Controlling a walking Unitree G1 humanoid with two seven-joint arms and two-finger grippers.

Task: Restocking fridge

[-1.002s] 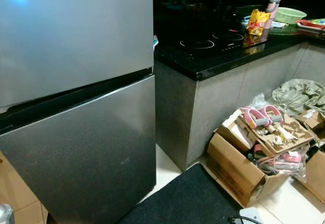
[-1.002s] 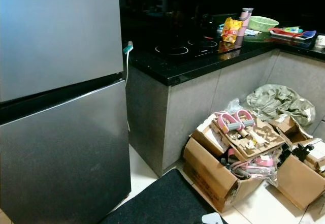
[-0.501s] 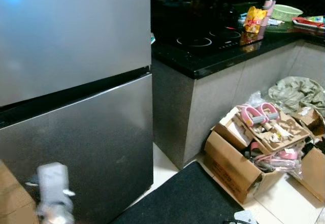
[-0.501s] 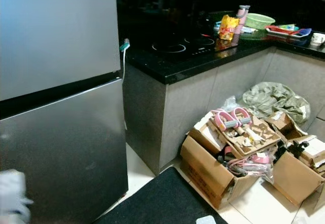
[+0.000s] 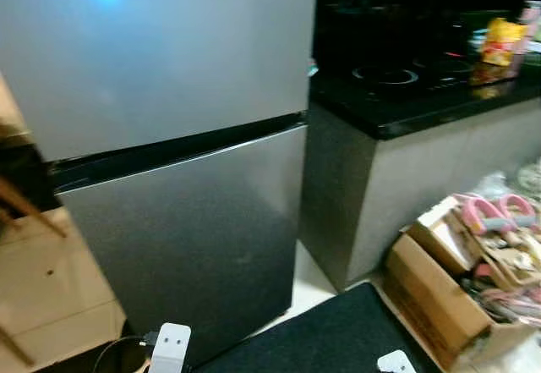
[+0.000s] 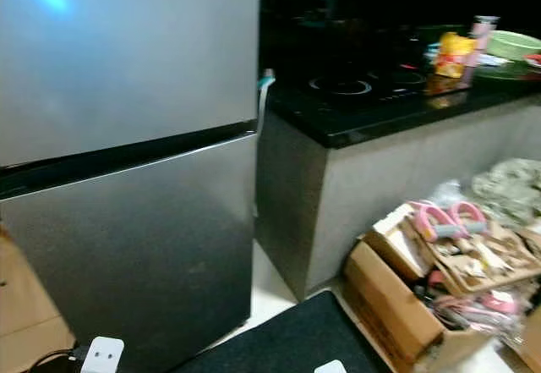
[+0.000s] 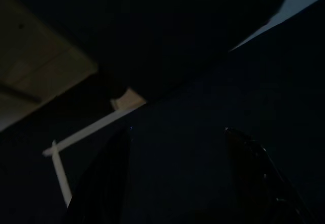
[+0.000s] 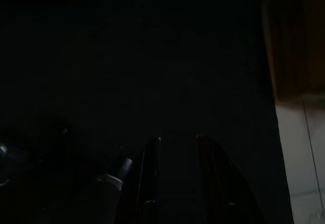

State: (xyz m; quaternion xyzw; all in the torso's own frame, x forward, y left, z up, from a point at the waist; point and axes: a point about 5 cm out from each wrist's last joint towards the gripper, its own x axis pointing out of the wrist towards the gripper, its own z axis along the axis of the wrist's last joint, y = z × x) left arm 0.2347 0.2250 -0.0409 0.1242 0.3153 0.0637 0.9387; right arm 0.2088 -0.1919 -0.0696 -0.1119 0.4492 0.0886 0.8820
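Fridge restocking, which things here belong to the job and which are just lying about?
Job:
fridge, both doors shut

Lying about:
cardboard box of clutter
pink handles
black mat
yellow snack bag on the counter
stovetop

white blocky robot parts (image 5: 171, 348) with two small dark holes and a black cable (image 5: 114, 352); both wrist views show long, glossy black fingers (image 7: 104, 183).

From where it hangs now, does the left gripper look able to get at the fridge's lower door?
Probably yes, with a lift: the left gripper hangs low over the floor, open. The lower door stands shut straight ahead, with nothing seen in front of it.
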